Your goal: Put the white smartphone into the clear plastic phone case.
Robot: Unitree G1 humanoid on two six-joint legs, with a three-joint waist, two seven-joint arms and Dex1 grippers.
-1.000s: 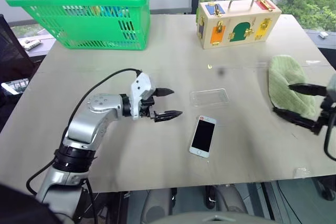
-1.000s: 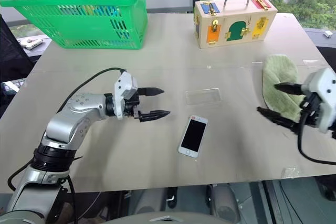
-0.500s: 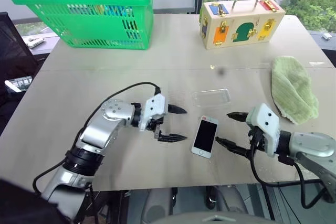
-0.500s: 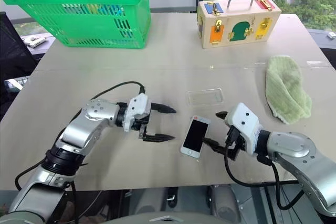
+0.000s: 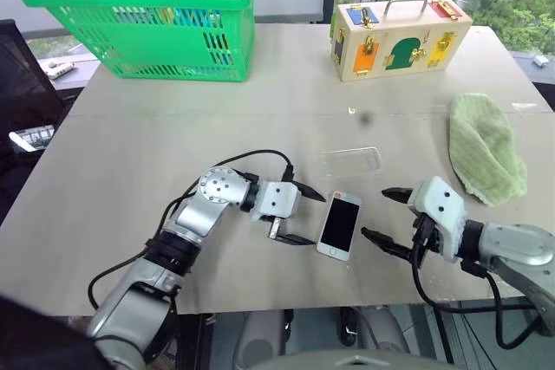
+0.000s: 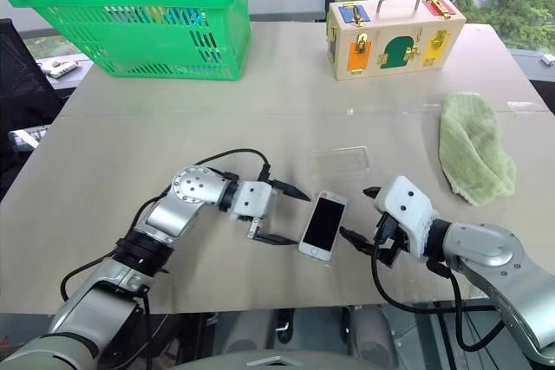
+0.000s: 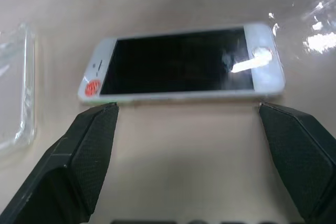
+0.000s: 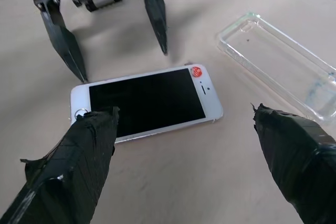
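Left eye view: white smartphone (image 5: 339, 224) lies screen-up on the table (image 5: 130, 153), clear plastic phone case (image 5: 351, 160) just beyond it at 12 o'clock. Left gripper (image 5: 303, 216) at the phone's 9 o'clock, right gripper (image 5: 388, 217) at its 3 o'clock, both released, spread wide, grasping nothing

**Surfaces and finishes on the table**

The white smartphone (image 7: 181, 62) has a glossy dark glass screen that throws back a bright glare, with smooth white bezels. The clear plastic phone case (image 8: 281, 65) is thin, transparent and shiny along its rims. The table (image 5: 156, 153) is matt beige and smooth. The left gripper (image 5: 305, 217) has textured, matt black fingers (image 7: 86, 145). The basket (image 5: 147, 6) is green plastic lattice, the cloth (image 5: 484, 149) fuzzy green fabric, the box (image 5: 401, 28) pale wood with brassy metal latches.
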